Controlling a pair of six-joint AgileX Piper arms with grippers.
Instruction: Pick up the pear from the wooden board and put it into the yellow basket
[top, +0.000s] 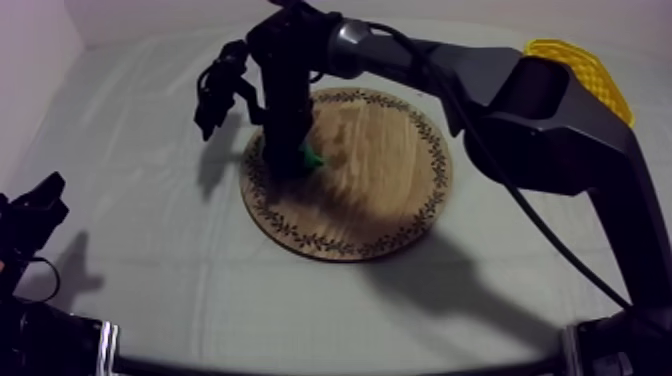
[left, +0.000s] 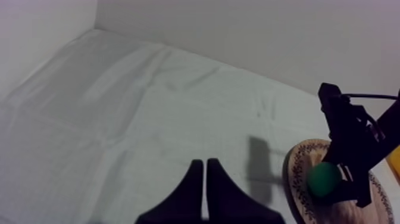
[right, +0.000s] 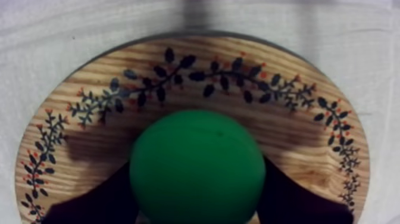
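Clamping the pear (right: 196, 167) at the board (top: 385, 195), right gripper (top: 298, 165) is beginning pickup; basket (top: 585, 65) drop is pending; left gripper (left: 205, 179) is idling closed.

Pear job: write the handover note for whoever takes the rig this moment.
Left gripper: shut on nothing, low over the cloth, away from the board.
Right gripper: closing on the pear, over the board near its rim.
Basket: far right corner of the cloth.
Done: jaws set around the pear; cannot tell whether it is off the board yet.
To do: finish the grip, lift, carry to the basket, release.
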